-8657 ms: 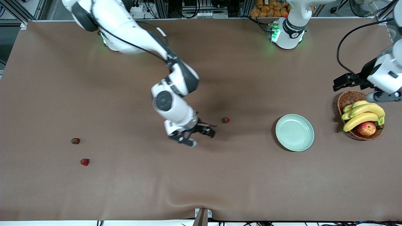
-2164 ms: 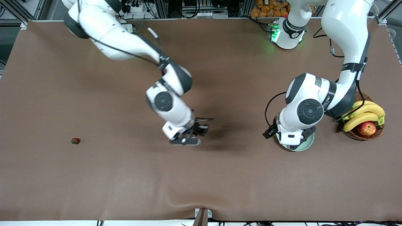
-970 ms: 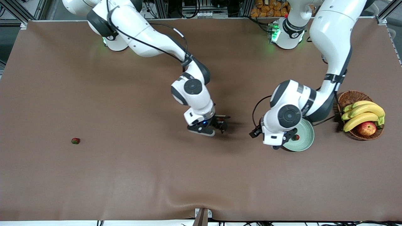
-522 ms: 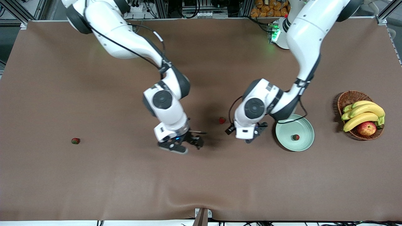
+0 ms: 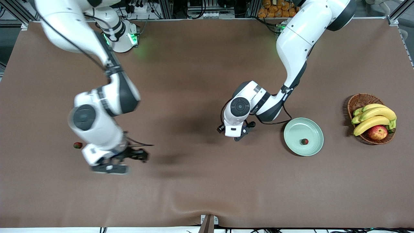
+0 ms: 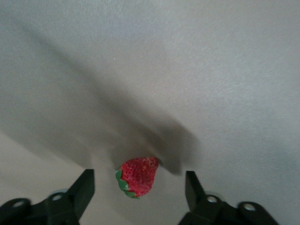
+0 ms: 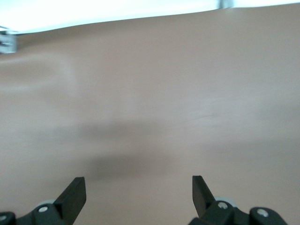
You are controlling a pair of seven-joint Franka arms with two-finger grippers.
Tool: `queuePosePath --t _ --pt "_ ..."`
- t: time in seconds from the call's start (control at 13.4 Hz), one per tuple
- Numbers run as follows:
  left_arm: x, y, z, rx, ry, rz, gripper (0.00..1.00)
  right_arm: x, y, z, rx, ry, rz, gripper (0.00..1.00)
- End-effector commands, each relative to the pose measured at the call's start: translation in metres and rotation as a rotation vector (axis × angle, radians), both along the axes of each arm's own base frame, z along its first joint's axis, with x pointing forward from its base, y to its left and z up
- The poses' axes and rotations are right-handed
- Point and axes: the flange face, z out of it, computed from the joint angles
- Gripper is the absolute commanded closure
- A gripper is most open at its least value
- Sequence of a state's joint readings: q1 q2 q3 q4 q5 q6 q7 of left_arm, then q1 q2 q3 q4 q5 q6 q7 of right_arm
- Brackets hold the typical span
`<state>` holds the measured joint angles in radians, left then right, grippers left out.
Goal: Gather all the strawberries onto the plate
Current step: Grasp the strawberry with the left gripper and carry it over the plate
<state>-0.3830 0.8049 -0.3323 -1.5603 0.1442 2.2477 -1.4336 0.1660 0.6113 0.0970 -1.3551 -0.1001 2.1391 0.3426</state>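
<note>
- In the last half second the right arm has swung away from the middle of the table toward its own end. The left arm has drawn away from the plate (image 5: 318, 129) toward the middle.
- The left end effector (image 6: 140, 180) is low over the middle of the table, released, with its fingers (image 6: 83, 187) spread wide. They stand either side of the middle strawberry (image 6: 137, 176) without touching it.
- That berry lies on the table with its green top pointing sideways. In the front view the left arm's wrist covers it.
- The right end effector (image 5: 127, 161) is over bare table toward the right arm's end. It is released and holds nothing, and its wrist view shows only brown table between the spread fingers.
- The third strawberry (image 5: 77, 145) lies on the table near the right end effector, just beside the arm's wrist as the front view shows it.
- The plated strawberry (image 5: 304, 141) rests in the plate, a little off its centre on the side nearer the front camera.
- The plate stands toward the left arm's end of the table, with bare table between it and the left end effector.
- A wicker basket (image 5: 359, 100) holding bananas (image 5: 375, 116) and an apple (image 5: 377, 132) stands near the plate, closer to that end's edge and apart from the plate.
- A wide strip of bare table lies between both end effectors and the edge nearest the front camera.
</note>
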Motion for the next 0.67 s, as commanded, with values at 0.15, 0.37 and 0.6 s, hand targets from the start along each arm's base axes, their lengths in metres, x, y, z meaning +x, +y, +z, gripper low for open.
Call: queuePosePath --t 0.15,0.37,0.6 --pt "-0.001 0.003 -0.005 0.028 -0.026 -0.012 0.56 -0.021 -0.156 -0.005 -0.052 0.066 0.070 0.00" --pt "-0.001 0.002 -0.004 0.028 -0.031 -0.022 1.00 -0.037 -0.236 -0.038 -0.062 0.131 0.094 0.00" --pt "0.017 0.022 0.011 0.028 -0.047 -0.007 1.00 -0.053 -0.268 -0.086 -0.054 0.163 0.060 0.00"
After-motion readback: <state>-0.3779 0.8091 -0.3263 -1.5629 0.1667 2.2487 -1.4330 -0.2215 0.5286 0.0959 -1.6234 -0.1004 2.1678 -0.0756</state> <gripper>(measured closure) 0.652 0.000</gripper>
